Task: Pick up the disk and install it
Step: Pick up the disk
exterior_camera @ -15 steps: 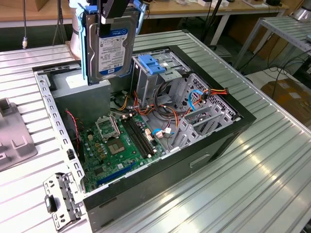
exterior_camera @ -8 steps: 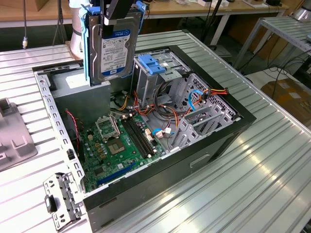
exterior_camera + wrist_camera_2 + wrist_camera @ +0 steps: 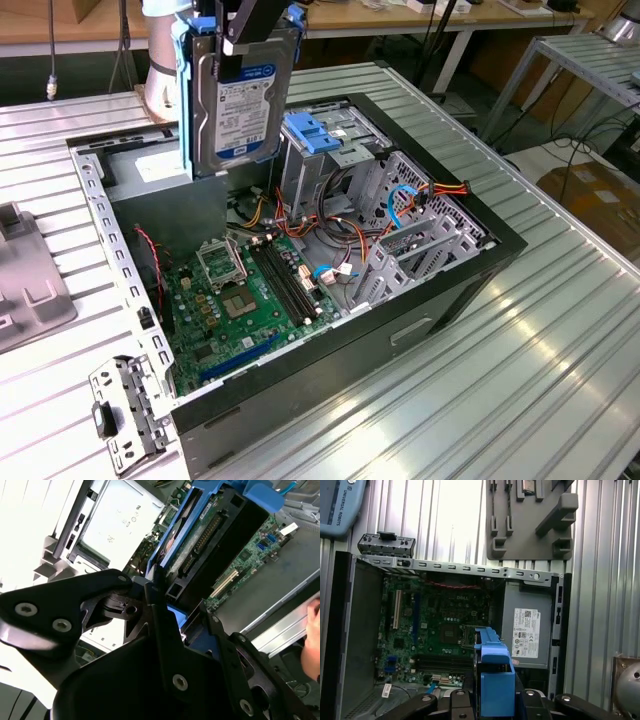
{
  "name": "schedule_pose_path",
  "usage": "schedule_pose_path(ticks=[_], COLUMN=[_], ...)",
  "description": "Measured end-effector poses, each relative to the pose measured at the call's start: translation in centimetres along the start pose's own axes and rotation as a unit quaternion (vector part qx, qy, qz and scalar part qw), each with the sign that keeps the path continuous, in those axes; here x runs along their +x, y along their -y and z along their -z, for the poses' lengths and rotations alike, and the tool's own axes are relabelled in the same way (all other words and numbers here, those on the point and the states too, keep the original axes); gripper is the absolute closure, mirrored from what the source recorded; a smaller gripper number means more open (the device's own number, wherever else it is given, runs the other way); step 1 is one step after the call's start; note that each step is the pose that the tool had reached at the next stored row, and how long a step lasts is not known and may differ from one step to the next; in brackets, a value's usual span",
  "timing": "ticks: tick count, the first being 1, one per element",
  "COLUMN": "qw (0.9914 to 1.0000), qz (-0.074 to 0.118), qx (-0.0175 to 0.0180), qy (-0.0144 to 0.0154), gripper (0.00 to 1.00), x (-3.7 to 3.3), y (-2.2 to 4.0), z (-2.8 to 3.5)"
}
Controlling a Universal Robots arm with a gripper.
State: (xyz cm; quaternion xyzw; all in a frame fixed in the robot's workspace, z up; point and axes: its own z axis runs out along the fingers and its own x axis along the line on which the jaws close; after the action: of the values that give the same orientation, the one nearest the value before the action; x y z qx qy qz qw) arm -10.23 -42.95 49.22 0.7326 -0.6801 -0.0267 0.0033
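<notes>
Here, the end effector (image 3: 245, 42) is clamped tight on the top edge of the disk (image 3: 238, 105), its jaws closed against the two faces, and holds it upright in the air. The disk hangs over the far part of the open computer case (image 3: 420, 300), just to the exterior view's left of the blue latch (image 3: 310, 135) and above the green circuit board (image 3: 240, 300). The case lies on the ribbed worktop (image 3: 520, 380).

A bare silver metal casing is noted on the disk (image 3: 240, 100), with a paper label and smooth blue plastic side rails (image 3: 181, 100). The table (image 3: 520, 350) is recorded as ribbed, satin-bright metal. The drive cage (image 3: 425, 235) is formed of perforated unpainted sheet metal.
</notes>
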Motion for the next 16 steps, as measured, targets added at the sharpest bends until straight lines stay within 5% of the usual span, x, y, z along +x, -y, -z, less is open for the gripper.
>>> schedule_pose_path(ticks=[16], qw=[1.0], qz=[0.0], qx=[0.0], qy=[0.0], gripper=[0.63], x=[1.99], y=[0.36], z=[0.05])
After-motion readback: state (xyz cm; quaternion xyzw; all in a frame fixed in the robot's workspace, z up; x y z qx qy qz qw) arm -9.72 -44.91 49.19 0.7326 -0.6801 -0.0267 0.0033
